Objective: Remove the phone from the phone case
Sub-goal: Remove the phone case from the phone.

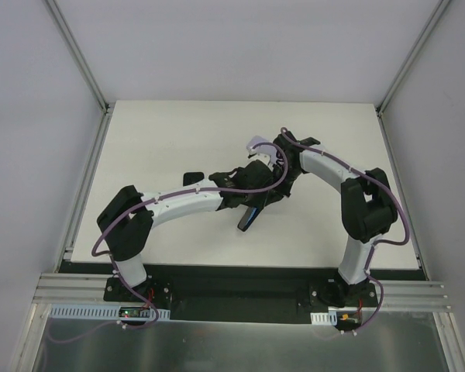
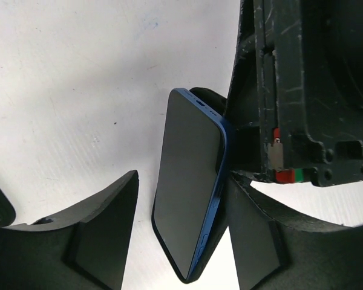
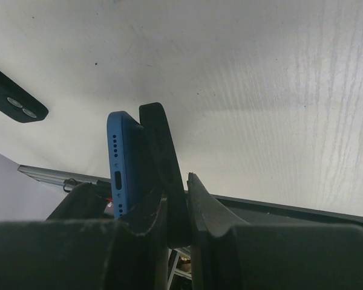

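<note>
**A:** Where is the phone?

**B:** The phone is up off the tabletop, on edge between the two arms, with its screen bare. The case, black, is still on it, along its back; the black thing flat on the tabletop is something else.

**A:** Which arm has it?

**B:** The right jaws, pinched almost closed at the port end. A black strip sits in there against the phone's back: it is part of the case.

**A:** And the left?

**B:** The left jaws stand about half open, astride the phone. One finger touches the blue side edge. The other finger is apart from the glass.

**A:** So this step is a handover?

**B:** No, the right holds the case while the left is to grip the phone and pull it out. To do it well, the left should square up first, so its fingers meet glass and back flat. On the rounded edge with the buttons it would likely slip or twist. It should close gently, since glass is slick. The right should keep hold of the case while the left draws the phone out. Working low over the tabletop would soften any drop.
</note>
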### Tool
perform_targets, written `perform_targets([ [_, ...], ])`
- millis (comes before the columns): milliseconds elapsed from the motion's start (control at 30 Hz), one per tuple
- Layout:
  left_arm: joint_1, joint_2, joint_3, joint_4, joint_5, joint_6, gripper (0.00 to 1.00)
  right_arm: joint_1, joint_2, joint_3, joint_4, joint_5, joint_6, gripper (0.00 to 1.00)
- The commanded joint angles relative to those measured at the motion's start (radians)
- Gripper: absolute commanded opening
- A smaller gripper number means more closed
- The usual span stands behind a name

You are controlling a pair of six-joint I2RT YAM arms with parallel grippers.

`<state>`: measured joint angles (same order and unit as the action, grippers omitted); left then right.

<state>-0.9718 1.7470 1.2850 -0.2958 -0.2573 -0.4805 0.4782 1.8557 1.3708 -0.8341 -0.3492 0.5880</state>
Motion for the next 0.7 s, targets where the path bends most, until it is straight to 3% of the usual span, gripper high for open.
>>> perform_targets([
  [0, -0.039, 0.055, 0.008, -0.114, -0.166, 0.031, 0.55, 0.014, -0.003, 0.011, -0.053, -0.022, 0.018, 0.01],
  [233, -0.096, 0.123, 0.051, -0.189, -0.364, 0.049, 0.49, 0.014, 0.005, 0.016, -0.051, -0.031, 0.021, 0.02],
  [667, -0.096, 0.197, 0.036, -0.247, -0.453, 0.028, 0.41, 0.004, -0.004, -0.001, -0.049, -0.039, 0.015, 0.01],
])
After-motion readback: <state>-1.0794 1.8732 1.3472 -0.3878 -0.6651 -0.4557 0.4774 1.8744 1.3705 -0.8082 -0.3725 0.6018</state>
